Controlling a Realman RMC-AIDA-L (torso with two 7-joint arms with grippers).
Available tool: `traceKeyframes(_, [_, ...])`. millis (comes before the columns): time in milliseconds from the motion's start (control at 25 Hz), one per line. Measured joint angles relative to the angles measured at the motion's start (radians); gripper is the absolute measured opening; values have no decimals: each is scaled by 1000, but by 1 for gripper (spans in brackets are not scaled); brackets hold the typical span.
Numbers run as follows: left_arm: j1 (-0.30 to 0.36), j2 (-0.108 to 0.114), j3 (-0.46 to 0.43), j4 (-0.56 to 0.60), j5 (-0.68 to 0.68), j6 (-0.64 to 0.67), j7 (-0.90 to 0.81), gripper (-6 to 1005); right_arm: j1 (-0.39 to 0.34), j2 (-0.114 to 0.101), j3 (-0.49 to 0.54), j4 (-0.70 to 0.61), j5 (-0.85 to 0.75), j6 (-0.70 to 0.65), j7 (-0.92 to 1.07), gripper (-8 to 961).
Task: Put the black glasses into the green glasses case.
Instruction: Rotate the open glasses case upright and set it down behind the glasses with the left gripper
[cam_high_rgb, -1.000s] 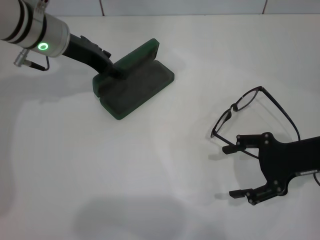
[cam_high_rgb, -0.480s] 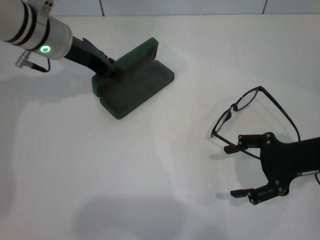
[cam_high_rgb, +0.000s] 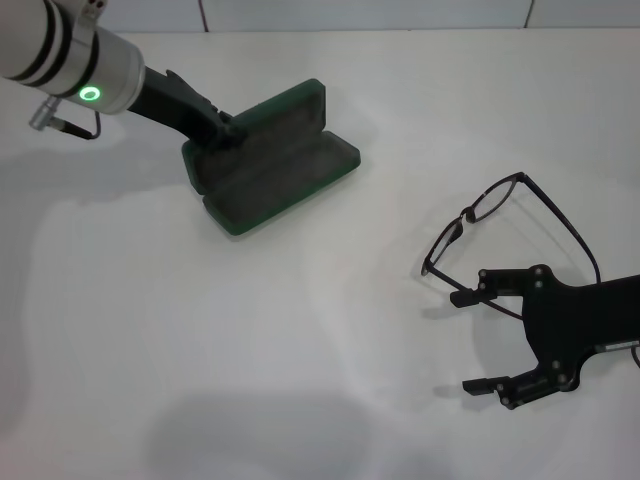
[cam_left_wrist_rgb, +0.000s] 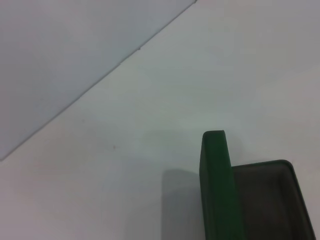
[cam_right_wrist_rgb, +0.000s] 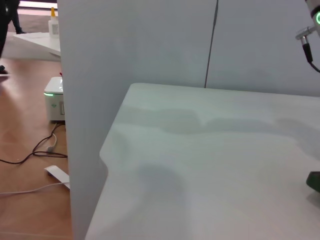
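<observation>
At the table's far left, the left gripper (cam_high_rgb: 228, 133) meets the open case (cam_high_rgb: 275, 170), fingers hidden; cannot tell their state. The right gripper (cam_high_rgb: 475, 342), spread wide beside the glasses (cam_high_rgb: 500, 225), should close gently on the frame.

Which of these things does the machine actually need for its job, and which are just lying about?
Needed:
- thin black-framed glasses
- open dark green hard case, met by left gripper
- right gripper, open, beside the glasses

Lying about:
- white table
- small white box and cables on the floor

Honestly no readable text, labels or numbers anywhere here. The dark green hard clamshell glasses case (cam_high_rgb: 272, 168) shows only its grey felt lining, no lettering visible.
</observation>
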Motion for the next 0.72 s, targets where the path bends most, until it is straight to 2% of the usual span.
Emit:
traceKeyframes(200, [42,-8,0,82,-36,53,48,200,0,0,0,1,0,5,0,868])
traceKeyframes(400, [105,-1,1,182,-149,217,249,199,-3,0,0,0,0,5,0,868])
traceKeyframes(440, [125,-4,1,211,-166,245,298,199,-4,0,0,0,0,5,0,868])
traceKeyframes(600, [213,-41,18,340,-195,301,451,199,-8,-1,0,0,0,5,0,868])
traceKeyframes(720, [249,-47,65,374,-203,304,485,199,-9,-1,0,-1,0,5,0,868])
